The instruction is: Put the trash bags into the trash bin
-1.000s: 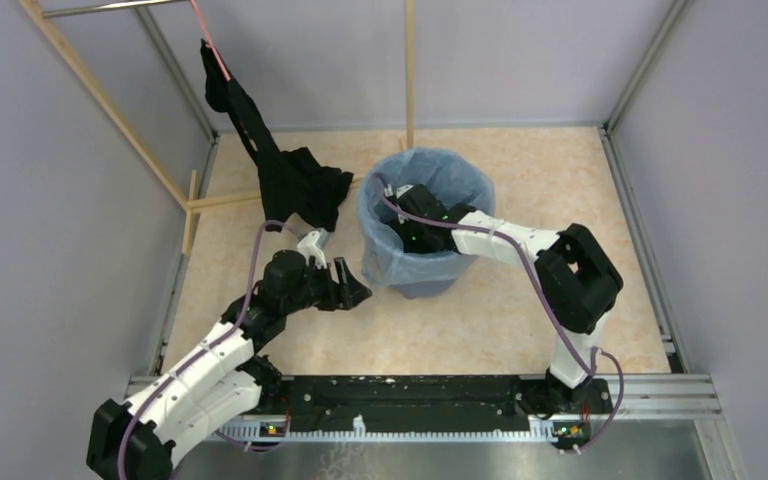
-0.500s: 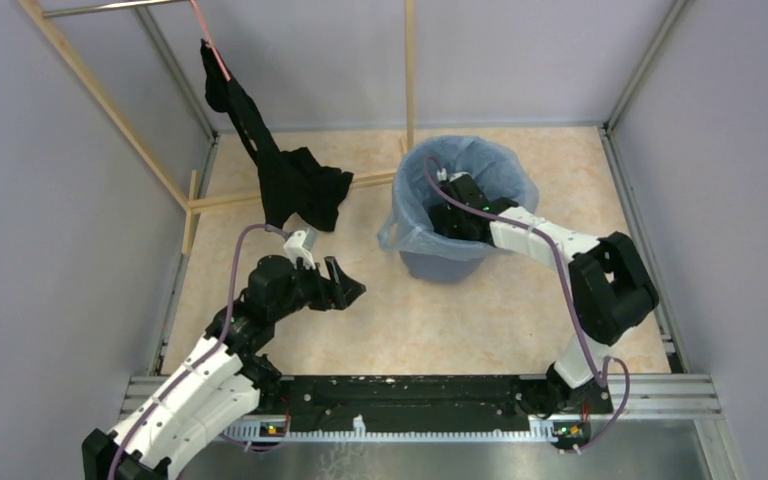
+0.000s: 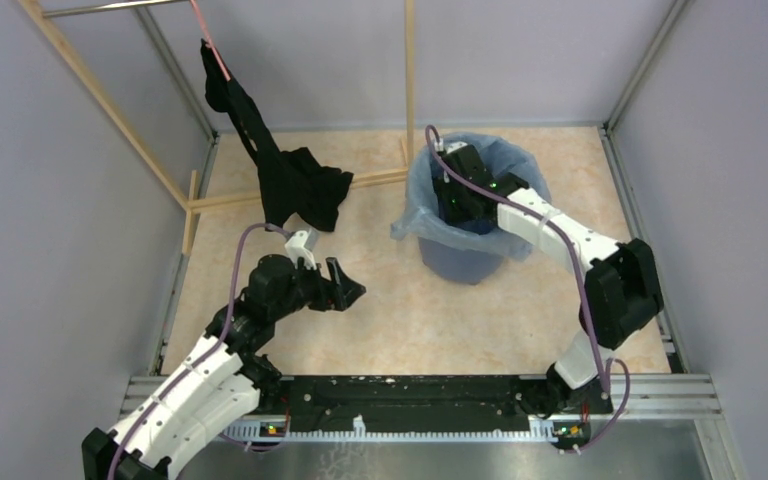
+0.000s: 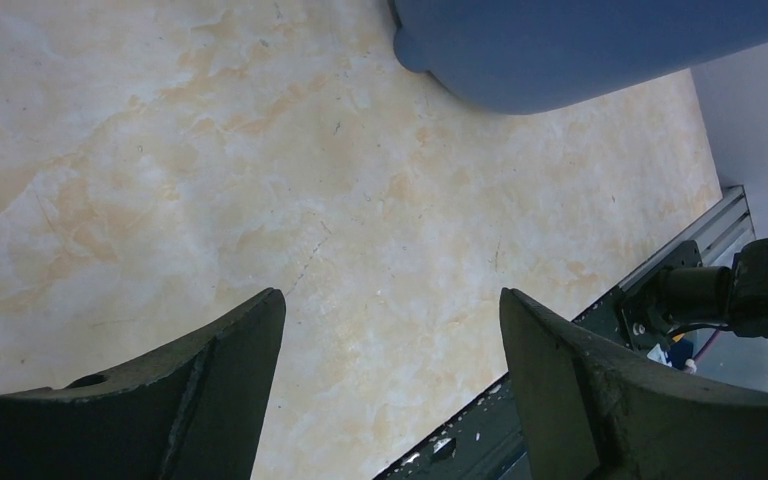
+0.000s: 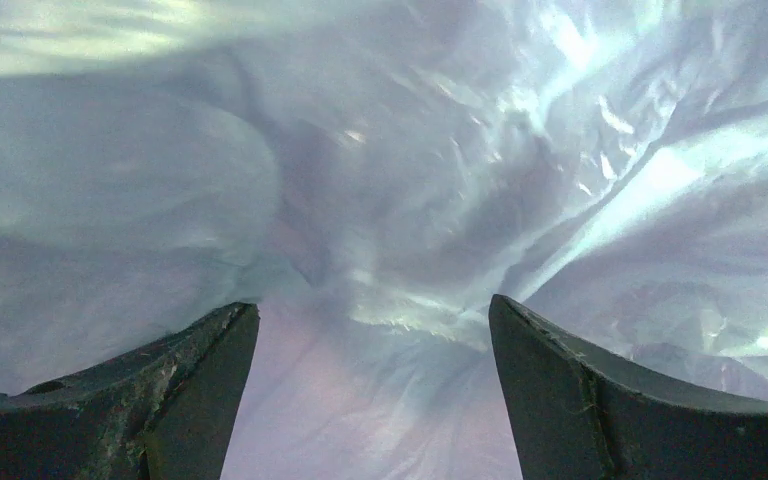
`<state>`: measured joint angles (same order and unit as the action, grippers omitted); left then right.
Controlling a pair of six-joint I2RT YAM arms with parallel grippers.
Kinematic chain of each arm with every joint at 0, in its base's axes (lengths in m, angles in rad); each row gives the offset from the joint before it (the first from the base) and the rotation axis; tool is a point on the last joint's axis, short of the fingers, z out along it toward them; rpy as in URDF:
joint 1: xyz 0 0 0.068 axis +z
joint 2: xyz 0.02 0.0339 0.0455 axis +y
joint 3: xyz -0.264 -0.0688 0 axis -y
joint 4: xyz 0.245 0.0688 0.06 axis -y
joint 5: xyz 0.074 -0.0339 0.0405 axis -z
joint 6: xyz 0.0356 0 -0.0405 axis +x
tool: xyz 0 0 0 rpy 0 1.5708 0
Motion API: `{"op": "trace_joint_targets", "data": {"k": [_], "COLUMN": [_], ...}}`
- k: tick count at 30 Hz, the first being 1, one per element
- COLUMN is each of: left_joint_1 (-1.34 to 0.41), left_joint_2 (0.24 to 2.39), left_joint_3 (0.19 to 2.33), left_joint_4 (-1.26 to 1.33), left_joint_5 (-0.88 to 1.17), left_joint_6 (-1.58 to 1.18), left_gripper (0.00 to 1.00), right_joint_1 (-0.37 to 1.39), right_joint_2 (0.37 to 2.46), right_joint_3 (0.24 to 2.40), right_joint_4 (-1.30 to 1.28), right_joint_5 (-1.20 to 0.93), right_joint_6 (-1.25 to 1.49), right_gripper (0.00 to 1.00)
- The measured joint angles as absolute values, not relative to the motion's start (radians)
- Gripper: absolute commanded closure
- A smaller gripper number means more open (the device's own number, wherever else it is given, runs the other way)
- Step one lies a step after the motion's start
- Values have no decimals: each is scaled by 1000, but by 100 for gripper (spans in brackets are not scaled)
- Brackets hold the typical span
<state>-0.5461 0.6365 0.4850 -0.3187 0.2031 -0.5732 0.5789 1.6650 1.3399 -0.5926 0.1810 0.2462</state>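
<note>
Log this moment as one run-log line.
right gripper: open, inside trash bag lining trash bin | left gripper: open, empty, above table | bag edge: draped over bin rim

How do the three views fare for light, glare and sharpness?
Top external: even light and sharp all over, the bin clearly outlined. Left wrist: table crisp, the left pincer dark and underlit. Right wrist: white glare streaks on the bag, its folds soft and hazy.
</note>
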Motion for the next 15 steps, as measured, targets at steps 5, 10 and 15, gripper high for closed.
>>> {"op": "trace_joint_targets", "data": {"k": [5, 10, 15], "left_joint_1": [-546, -546, -546], "left_joint_2": [625, 638, 679], "left_joint_3": [486, 488, 500], "left_joint_4": [-319, -317, -315], "left_joint_5": [204, 204, 205], "left_joint_6": [-569, -558, -548], "left_gripper": [14, 14, 14], "right_joint_1": [613, 614, 614], "right_joint_2": [1602, 1478, 1370], "right_joint_3": [1423, 1429, 1456], "right_joint_4": [-653, -733, -805], "right_joint_5": [175, 183, 191], "right_joint_6": [247, 236, 210], "right_gripper": [11, 8, 5]}}
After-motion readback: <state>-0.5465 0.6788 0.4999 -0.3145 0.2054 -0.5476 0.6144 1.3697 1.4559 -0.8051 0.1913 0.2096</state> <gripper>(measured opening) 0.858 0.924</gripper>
